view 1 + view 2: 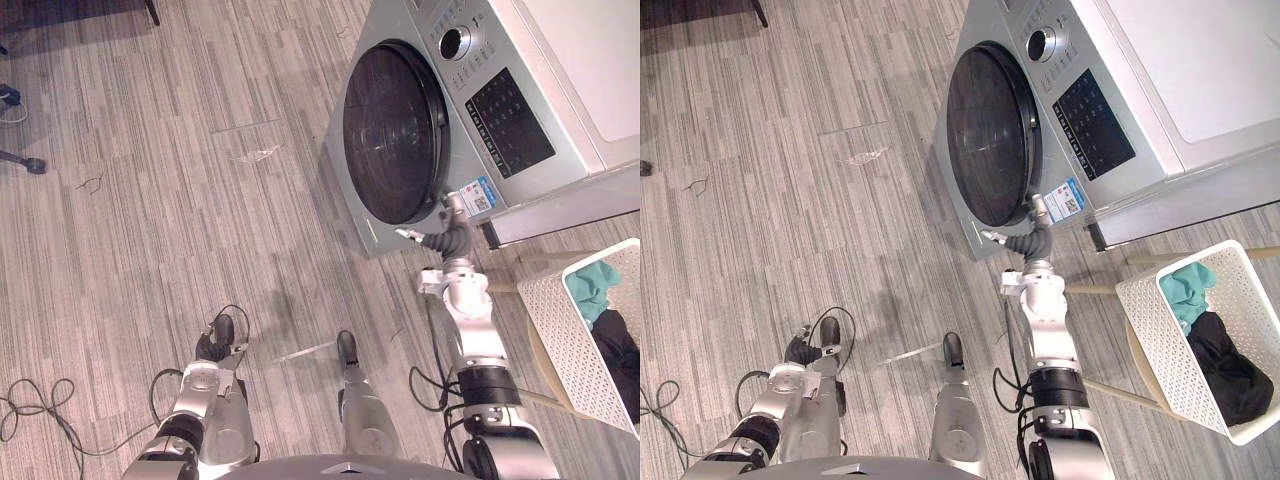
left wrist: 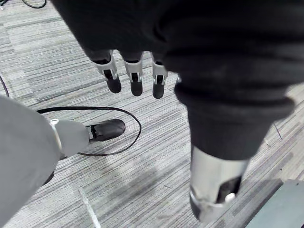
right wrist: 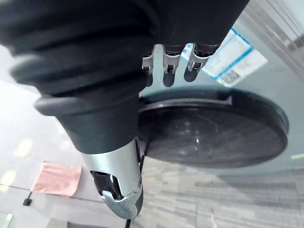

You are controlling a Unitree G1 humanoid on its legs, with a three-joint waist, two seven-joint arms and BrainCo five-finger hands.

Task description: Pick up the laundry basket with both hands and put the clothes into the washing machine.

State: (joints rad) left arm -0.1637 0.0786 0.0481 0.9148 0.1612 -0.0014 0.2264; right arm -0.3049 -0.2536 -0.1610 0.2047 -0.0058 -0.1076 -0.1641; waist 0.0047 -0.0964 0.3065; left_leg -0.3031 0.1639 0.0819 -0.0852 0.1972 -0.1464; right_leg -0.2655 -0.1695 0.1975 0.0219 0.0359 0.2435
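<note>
**Door to be opened before the basket is lifted**

The washing machine (image 1: pixel 560 60) is seen with its round dark door (image 1: pixel 390 130) closed. The right hand (image 1: pixel 450 238) is held at the door's rim, on the side nearest the blue-edged sticker (image 1: pixel 478 195). Its fingers (image 3: pixel 168 71) are relaxed and nothing is gripped. Whether the rim is touched cannot be told. The left hand (image 1: pixel 215 340) is hung low over the floor (image 1: pixel 150 200), well apart from the machine, with its fingers (image 2: pixel 135 80) loosely straight and empty.

The laundry basket (image 1: pixel 1160 330), white and perforated, is set on a light wooden stand (image 1: pixel 1110 390) near the machine, on the robot's right. A teal garment (image 1: pixel 1188 290) and a black garment (image 1: pixel 1225 370) are lying in it. The basket is held by neither hand.

The step in hand is judged to be the opening of the door, so the task is hardly begun. For the next move, the door's edge must be caught by the right hand and swung wide. After that, both hands have to be brought to opposite rims of the basket.
</note>
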